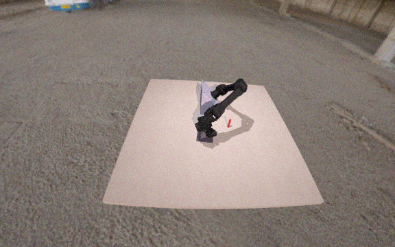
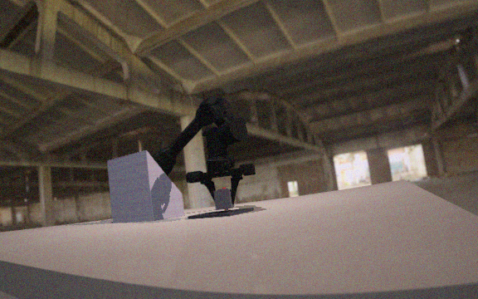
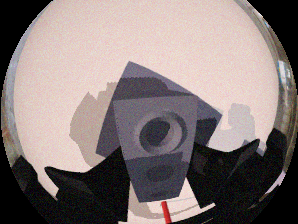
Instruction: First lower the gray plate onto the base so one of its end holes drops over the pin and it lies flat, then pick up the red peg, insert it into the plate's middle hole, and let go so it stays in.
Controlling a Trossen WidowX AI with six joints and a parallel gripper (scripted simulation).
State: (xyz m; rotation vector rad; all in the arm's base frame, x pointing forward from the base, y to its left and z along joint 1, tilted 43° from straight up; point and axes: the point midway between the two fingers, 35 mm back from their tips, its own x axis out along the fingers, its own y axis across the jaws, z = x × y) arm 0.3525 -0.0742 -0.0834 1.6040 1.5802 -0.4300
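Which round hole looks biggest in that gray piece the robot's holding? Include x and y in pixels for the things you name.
The hole [image 3: 156, 133] highest in the wrist view of the gray plate [image 3: 127, 120] [image 2: 223, 200]: it looks clearly widest and shows a pale inner wall, while the others below it are smaller and lie in shadow.

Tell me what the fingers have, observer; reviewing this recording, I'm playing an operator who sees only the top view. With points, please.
Observer: The fingers [image 2: 236, 188] are shut on the gray plate [image 2: 223, 200] [image 3: 127, 135], which shows between them in the exterior view.

Operator: Is any hole visible in it?

Observer: Yes, the wrist view shows a large round one, with a smaller one nearer the fingers.

Operator: Is it lined up with the base?

Observer: In the wrist view, the base's [image 1: 205, 139] [image 2: 199, 215] [image 3: 137, 72] edges run askew to the plate's.
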